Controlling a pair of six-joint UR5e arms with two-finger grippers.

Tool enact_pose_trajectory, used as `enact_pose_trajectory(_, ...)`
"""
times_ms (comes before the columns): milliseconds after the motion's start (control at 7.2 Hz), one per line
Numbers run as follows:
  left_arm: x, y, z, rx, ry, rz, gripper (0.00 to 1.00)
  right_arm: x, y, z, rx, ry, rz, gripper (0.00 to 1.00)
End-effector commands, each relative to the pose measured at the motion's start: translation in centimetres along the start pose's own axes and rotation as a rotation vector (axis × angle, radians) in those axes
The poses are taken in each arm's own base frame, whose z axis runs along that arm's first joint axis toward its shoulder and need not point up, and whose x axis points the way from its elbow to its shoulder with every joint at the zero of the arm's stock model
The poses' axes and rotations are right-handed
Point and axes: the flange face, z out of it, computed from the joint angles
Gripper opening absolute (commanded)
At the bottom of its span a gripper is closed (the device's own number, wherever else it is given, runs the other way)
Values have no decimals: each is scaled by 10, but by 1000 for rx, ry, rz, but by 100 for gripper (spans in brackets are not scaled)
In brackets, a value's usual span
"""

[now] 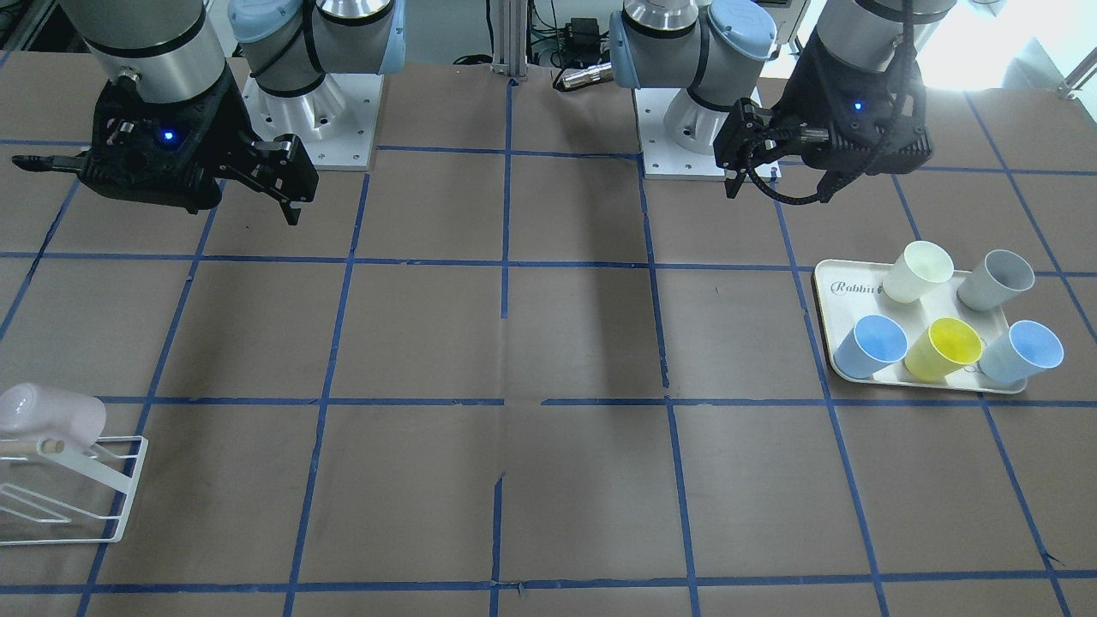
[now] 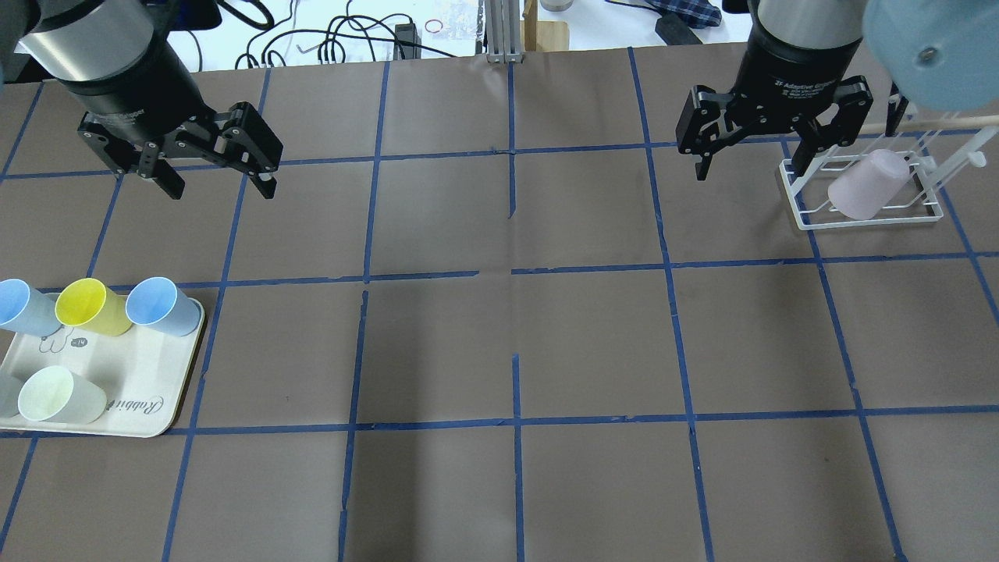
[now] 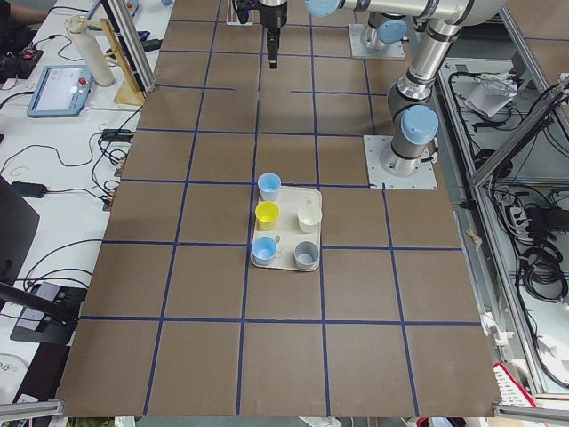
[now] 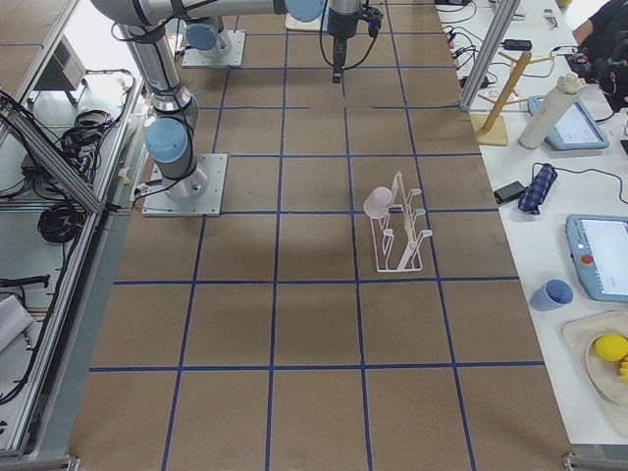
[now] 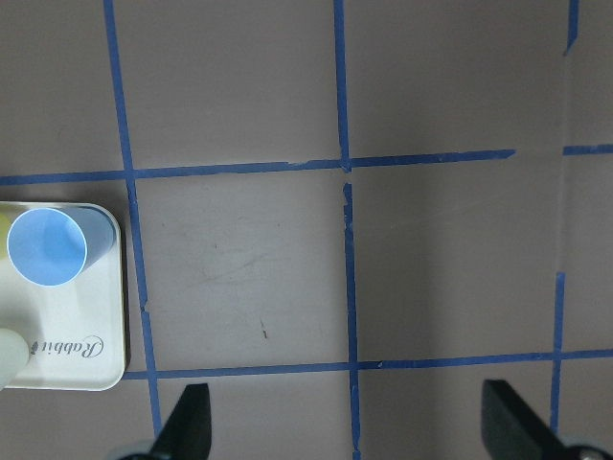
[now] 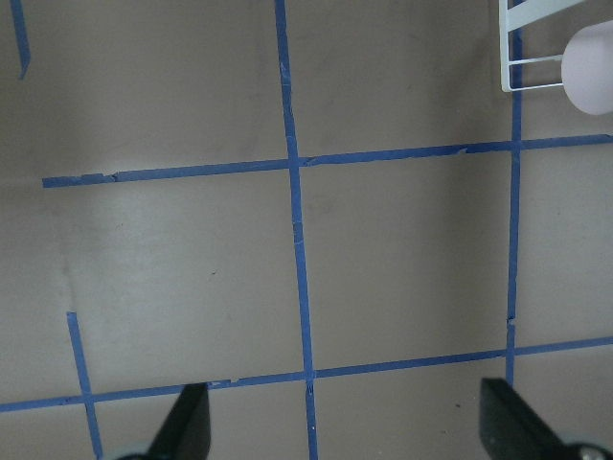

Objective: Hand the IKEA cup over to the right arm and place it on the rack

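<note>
The pale pink IKEA cup (image 2: 866, 195) lies tilted, mouth down, on the white wire rack (image 2: 858, 225) at the table's far right. It also shows in the front view (image 1: 51, 413) on the rack (image 1: 120, 488), and in the right wrist view (image 6: 589, 69). My right gripper (image 2: 749, 168) hovers open and empty just left of the rack, apart from the cup; it also shows in the front view (image 1: 296, 193). My left gripper (image 2: 221, 187) is open and empty above the table's far left, and shows in the front view (image 1: 735, 176).
A cream "Rabbit" tray (image 2: 140, 367) at the near left holds two light blue cups, a yellow cup (image 2: 90, 306), a cream cup (image 2: 55, 396) and a grey one (image 1: 994, 278). Blue tape lines grid the brown table.
</note>
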Motion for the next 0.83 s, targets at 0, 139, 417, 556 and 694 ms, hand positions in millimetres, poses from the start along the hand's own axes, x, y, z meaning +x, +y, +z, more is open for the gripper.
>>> enact_pose_trajectory(0, 1, 1, 2, 0, 6, 0, 100, -2, -3, -1, 12, -7, -1, 100)
enact_pose_trajectory(139, -3, -16, 7, -4, -5, -3, 100, -1, -5, -3, 30, -14, 0, 100)
enact_pose_trajectory(417, -5, -59, -8, 33, -2, -4, 100, -3, -2, -5, 36, -23, -21, 100)
enact_pose_trajectory(556, -1, -71, -8, 33, -2, 5, 100, -4, -5, -4, 39, -23, -21, 100)
enact_pose_trajectory(694, 7, -75, -6, 34, -3, 11, 100, -4, -6, -4, 43, -24, -19, 100)
